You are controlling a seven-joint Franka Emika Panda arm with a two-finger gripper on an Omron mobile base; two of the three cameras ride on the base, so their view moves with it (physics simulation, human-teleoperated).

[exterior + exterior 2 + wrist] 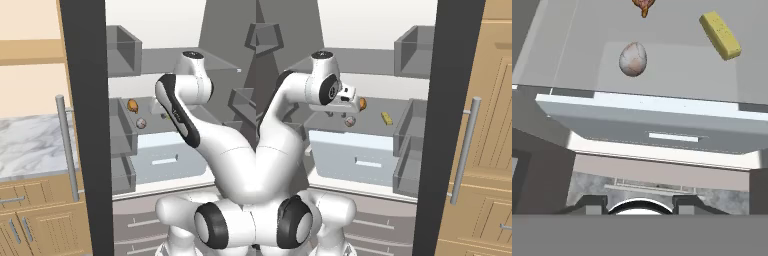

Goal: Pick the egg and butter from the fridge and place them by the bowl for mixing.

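Gripper [337, 114]: carried at the end of the white arm, held in front of the fridge shelf. Two dark finger tips [592, 204] are seen apart at the bottom of the hand view with nothing between them; the gripper is judged open and empty.

Lower drawers, one pale-fronted unit [662, 131]: set directly under the shelf's front edge, with a light handle bar on its face.

Fridge [165, 60], one: doors swung wide, black-edged door panels standing at either side, grey door bins [408, 127] attached.

Shelf [577, 35], grey: three items are carried on it.

Egg [633, 59], one: pale and mottled, lying just behind the shelf's front edge, nearest the gripper. It is also seen as a small ball on the shelf in the left base view [141, 123].

Butter [720, 35], one yellow block: lying further along the shelf, apart from the egg and slightly deeper in.

Orange-brown lump [643, 5], one: toward the back edge of the shelf, beyond the egg; no part of the task.

Step in hand, as judged: the approach to the first pick, the egg being the likeliest target. The next move calls for the gripper to be lowered and centred over the egg, then closed gently, since a round item may roll away.
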